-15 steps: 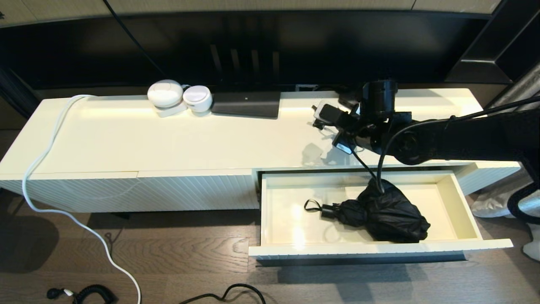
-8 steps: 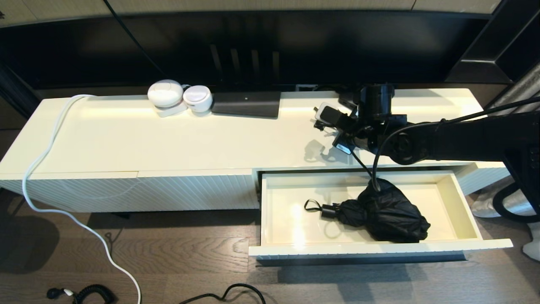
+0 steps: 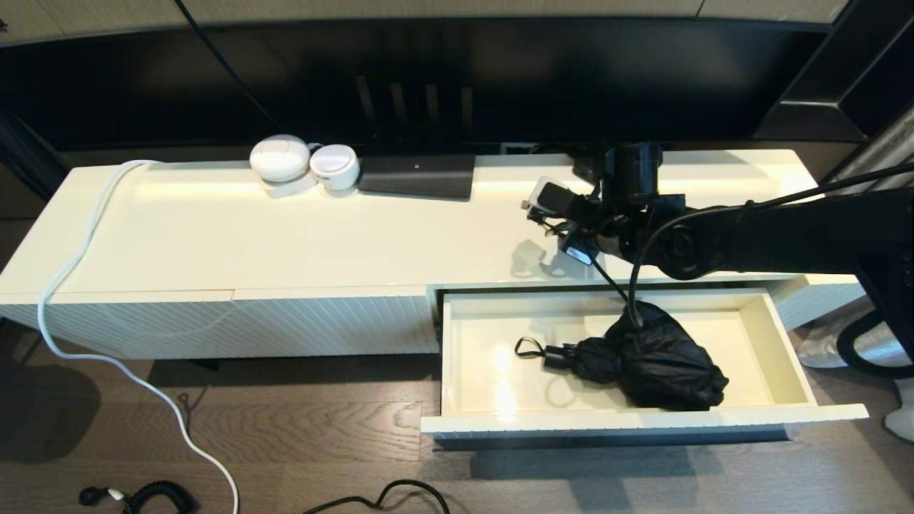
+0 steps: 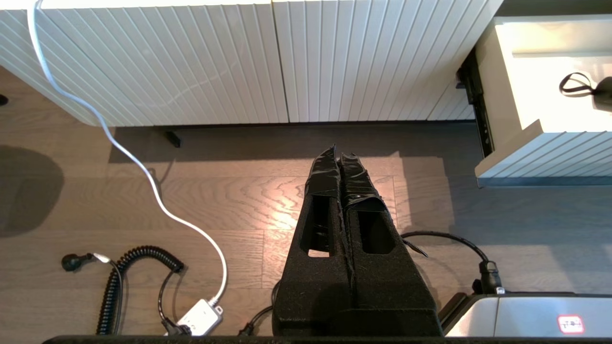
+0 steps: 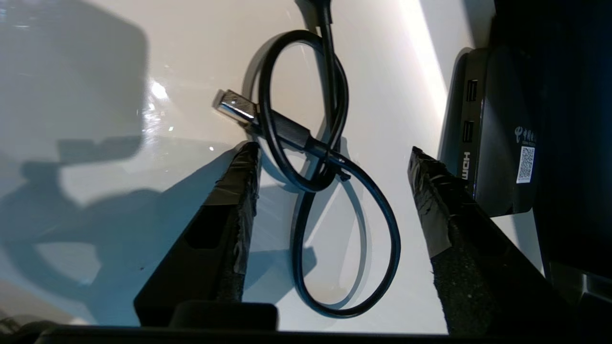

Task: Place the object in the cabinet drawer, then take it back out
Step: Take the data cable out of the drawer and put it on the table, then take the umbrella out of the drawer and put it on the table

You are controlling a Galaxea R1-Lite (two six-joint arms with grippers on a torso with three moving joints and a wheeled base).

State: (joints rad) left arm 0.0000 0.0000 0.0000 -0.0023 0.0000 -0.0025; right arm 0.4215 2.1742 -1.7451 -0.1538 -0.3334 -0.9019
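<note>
The cabinet drawer [image 3: 643, 420] stands pulled out at the right of the white cabinet, and its end also shows in the left wrist view [image 4: 540, 153]. The object, a folded black umbrella [image 3: 646, 364], lies inside it with its wrist strap [image 4: 576, 86] toward the left. My right gripper [image 3: 564, 228] hangs over the cabinet top behind the drawer, apart from the umbrella. It is open [image 5: 333, 149] with nothing between its fingers, above a looped black cable [image 5: 334, 191]. My left gripper [image 4: 342, 153] is shut and empty, parked high over the floor.
On the cabinet top [image 3: 285, 235] sit two white round devices [image 3: 303, 165] and a flat black box [image 3: 416, 175]. A black box with ports [image 5: 497, 134] lies beside the right fingers. A white cord [image 3: 78, 271] trails down to the floor, where black cables [image 4: 138, 272] lie.
The right gripper has opened and has stayed nearly in place over the cabinet top. The umbrella and the drawer have not moved.
</note>
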